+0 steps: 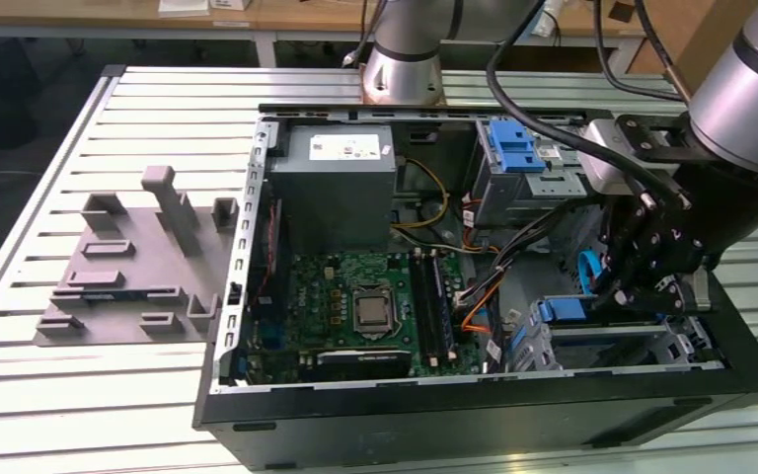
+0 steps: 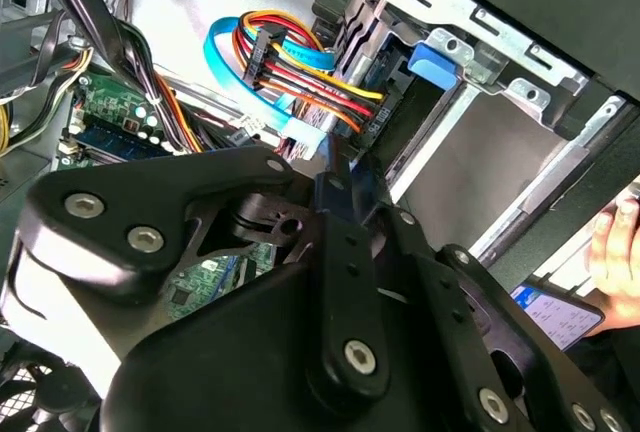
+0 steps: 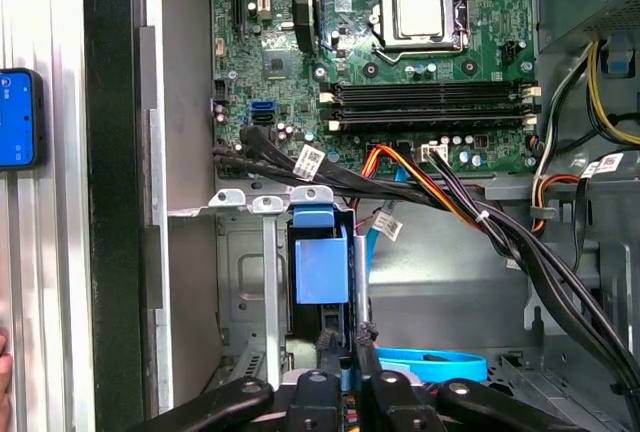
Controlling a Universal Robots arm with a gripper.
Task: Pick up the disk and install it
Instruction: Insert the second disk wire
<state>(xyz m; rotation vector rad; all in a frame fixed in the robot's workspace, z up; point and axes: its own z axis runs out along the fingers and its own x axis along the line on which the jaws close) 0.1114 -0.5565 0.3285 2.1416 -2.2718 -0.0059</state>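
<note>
So big picture first: the open computer case point(image 1: 485, 385) is lying on its side on the slatted table, with the motherboard point(image 1: 352, 306) taking up the middle. Your arm is down in the corner at the exterior view's right, over the silver drive cage point(image 3: 245, 282). The disk point(image 3: 322, 267) is sitting in that cage slot standing on edge. You're basically seeing its narrow side and the blue frame, and its long axis runs straight away from the gripper point(image 3: 342, 347) into the bay. It's dead ahead of the fingers, not off to either side, and the line of the fingers matches the line of the disk. In both wrist views the fingers look pinched together on the near edge of the blue frame, so I'd call it clamped on the disk, though the actual contact patch is mostly hidden by the gripper body. I can't tell from here how deep it's seated. One thing close by: the orange-and-black cable bundle point(image 3: 450, 192) crosses just beside the cage mouth.
</note>
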